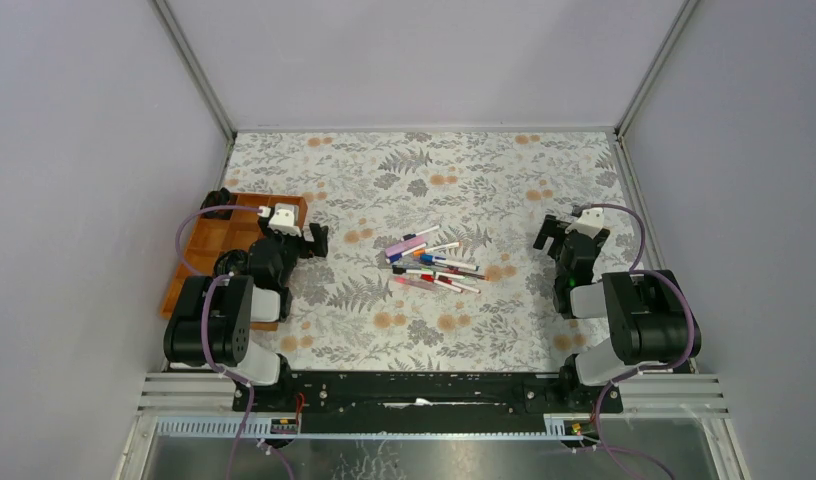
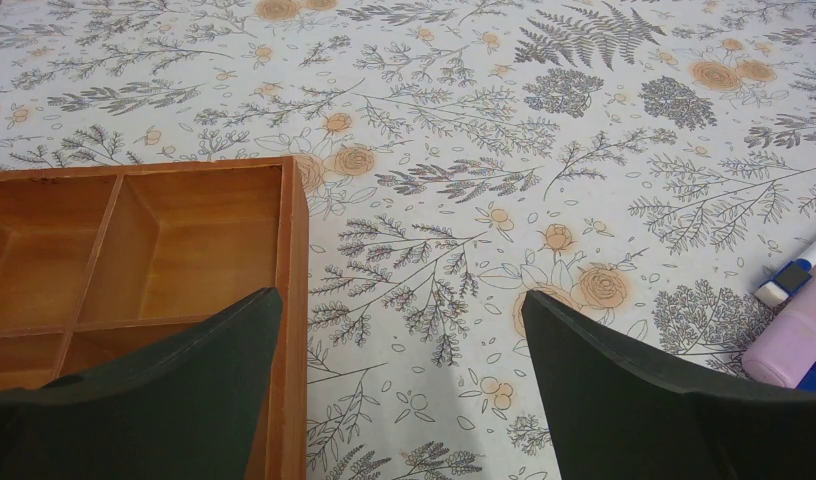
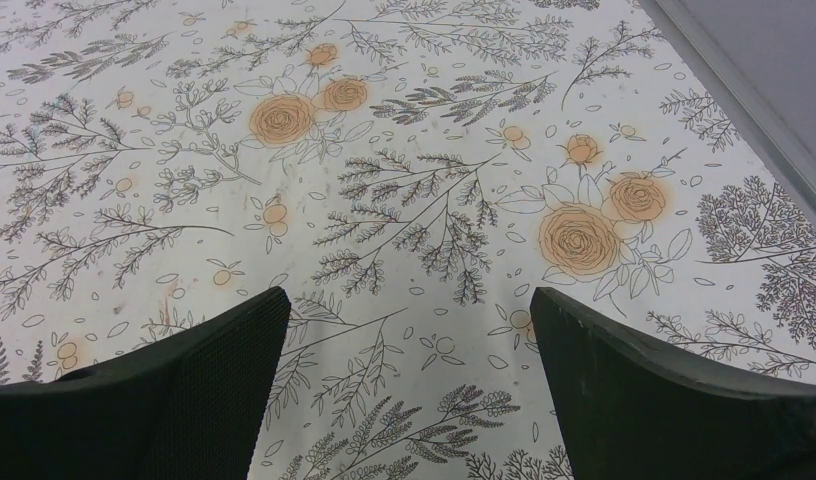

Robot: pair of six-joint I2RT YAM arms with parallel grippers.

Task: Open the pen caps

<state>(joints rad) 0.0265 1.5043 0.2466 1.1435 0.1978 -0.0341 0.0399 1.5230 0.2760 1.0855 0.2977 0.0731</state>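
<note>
Between my empty, wide-open left gripper [image 1: 316,240] and right gripper [image 1: 546,238] lie the pens [image 1: 434,265], so I would pull the pen caps [image 1: 426,259] straight along the barrels.

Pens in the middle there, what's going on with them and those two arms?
Nothing is being handled yet. The pens lie in a loose pile, caps apparently on. The left gripper hangs open beside the wooden tray, the right gripper open over bare cloth, both empty and clear of the pile.

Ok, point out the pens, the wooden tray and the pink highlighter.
pens [image 1: 436,262], top view, middle of the pile.
wooden tray [image 2: 296,260], left wrist view, right wall.
pink highlighter [image 2: 792,342], left wrist view, barrel.
</note>
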